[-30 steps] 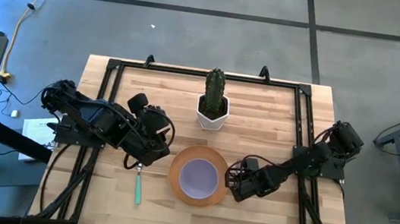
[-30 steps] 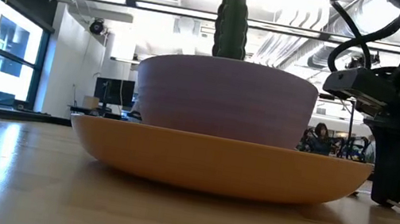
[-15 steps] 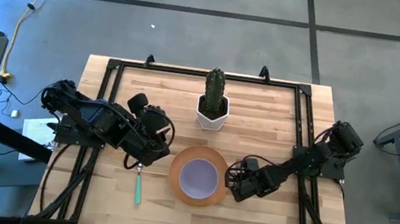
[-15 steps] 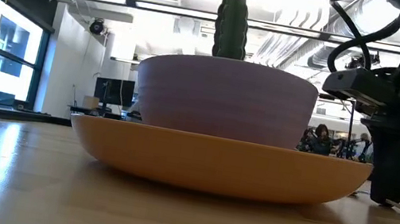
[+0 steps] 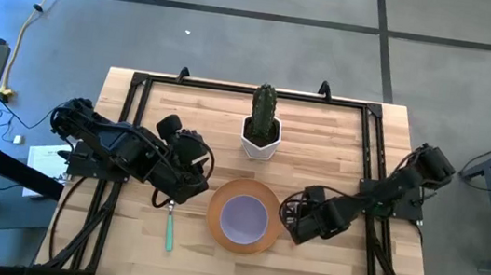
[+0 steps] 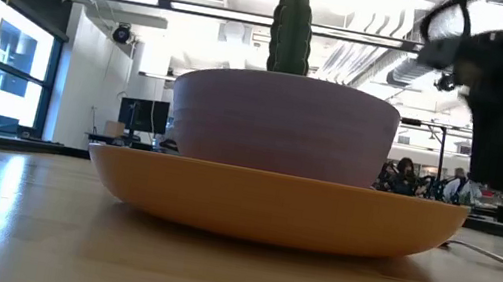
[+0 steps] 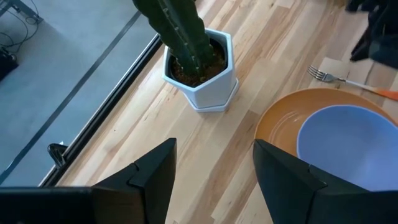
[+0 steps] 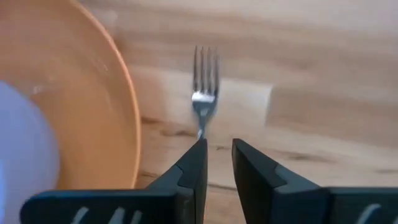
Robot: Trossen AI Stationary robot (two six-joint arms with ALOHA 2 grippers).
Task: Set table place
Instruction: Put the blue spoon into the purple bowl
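At the left of the overhead frame, the left gripper [image 5: 186, 179] is hovering over the table [image 5: 121, 235], just above the spoon [image 5: 169, 229], whose green handle is running down toward the bottom edge. In its own wrist view the two fingers are standing wide apart with nothing between them, looking out over the cactus [image 7: 176, 34] in its white pot.

At the frame's centre, the orange plate [image 5: 216, 229] is lying with the lavender bowl [image 5: 244, 216] sitting inside it; the level camera is showing the bowl nested squarely in the plate [image 6: 272, 205]. The cactus is standing above them, toward the upper middle of the overhead picture.

To the right of the plate, the right gripper [image 5: 303, 222] is hanging low over the wood. Its wrist camera is showing the fingers with a narrow gap between them and the fork [image 8: 204, 84] lying flat on the table just beyond the tips, tines pointing away, just beside the plate's rim. No finger is touching the fork's metal there, so the fork appears to be set down and let go.

With spoon on one side and fork on the other, the placing step is looking finished. The next move is probably calling for both arms to lift clear without nudging the cutlery.
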